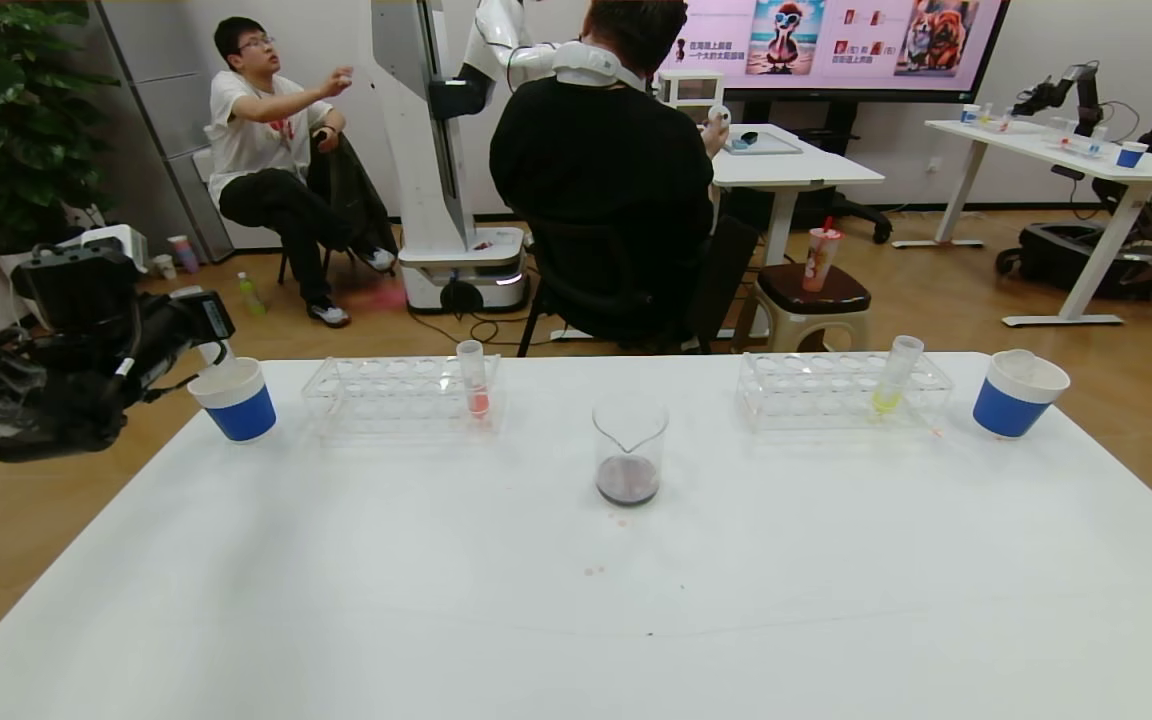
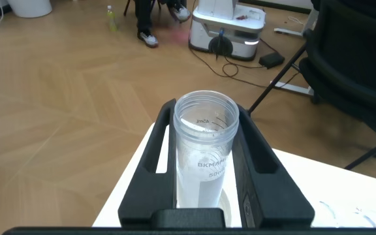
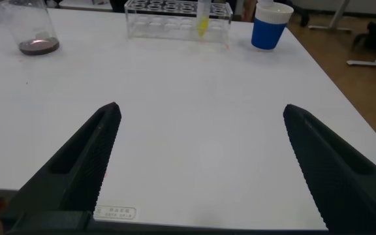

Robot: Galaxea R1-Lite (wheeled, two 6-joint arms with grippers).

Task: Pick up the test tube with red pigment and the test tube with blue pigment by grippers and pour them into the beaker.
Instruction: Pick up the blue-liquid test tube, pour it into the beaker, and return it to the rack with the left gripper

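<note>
On the white tabletop (image 1: 336, 600) the beaker (image 1: 630, 449) stands near the middle, spout toward the robot, with a shallow layer of dark purplish-brown liquid at its bottom.

Behind it to the left a clear rack (image 1: 401, 394) holds one upright tube (image 1: 475, 378) with a little red-pink liquid. Whether this is the test tube with red pigment or its paler twin cannot be told. To the right a second clear rack (image 1: 841, 390) holds a tilted tube (image 1: 896, 374) with yellow-green liquid. No tube with blue liquid can be made out.

A blue-and-white paper cup (image 1: 234, 398) stands at the far left corner and another (image 1: 1019, 392) at the far right.

The left gripper (image 2: 207, 170) hovers over the left cup, its fingers (image 2: 152, 163) clamped on a clear, seemingly empty test tube (image 2: 206, 140) whose lower end dips into the cup.

The right gripper (image 3: 201, 156) hangs low over the near right tabletop, fingers (image 3: 83, 156) spread wide, holding nothing.
</note>
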